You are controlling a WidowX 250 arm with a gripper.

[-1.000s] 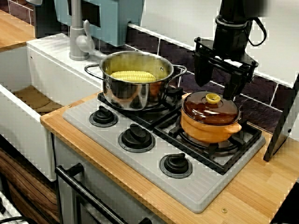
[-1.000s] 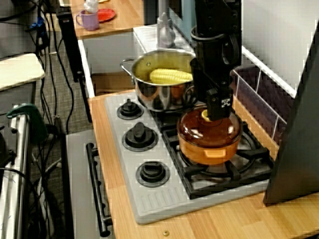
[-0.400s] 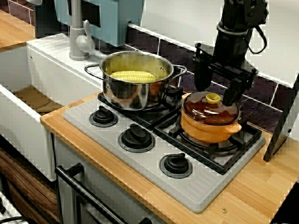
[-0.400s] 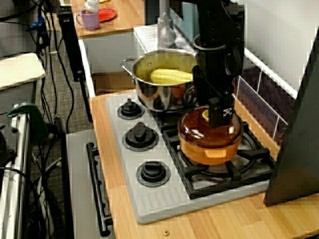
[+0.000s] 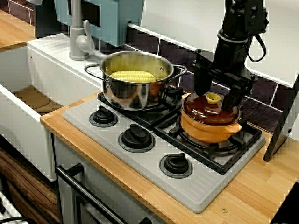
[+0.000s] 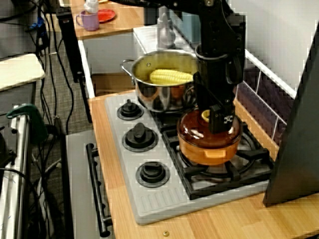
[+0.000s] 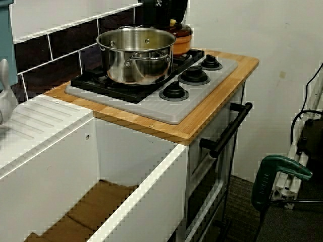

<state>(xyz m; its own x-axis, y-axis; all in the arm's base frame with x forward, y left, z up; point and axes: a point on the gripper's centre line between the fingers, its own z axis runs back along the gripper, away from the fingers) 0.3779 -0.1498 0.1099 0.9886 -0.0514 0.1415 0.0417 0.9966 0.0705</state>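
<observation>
1. The gripper (image 5: pixel 216 94) hung low over the orange pot (image 5: pixel 210 127), fingers spread wide. It was open and held nothing.
2. One finger stood on each side of the yellow knob (image 5: pixel 213 98) atop the brown lid (image 5: pixel 203 111). Whether they touched the lid could not be told.
3. The orange pot sat on the burner at the stove's (image 5: pixel 201 186) right back corner. Its lid was on, so its contents were hidden.
4. The steel pot (image 5: pixel 138 88) stood uncovered on the burner at the left back corner, with a corn cob (image 5: pixel 132 76) lying across its inside.
5. The two pots were just beside each other, and three black dials (image 5: pixel 137 136) lined the stove's front edge.
</observation>
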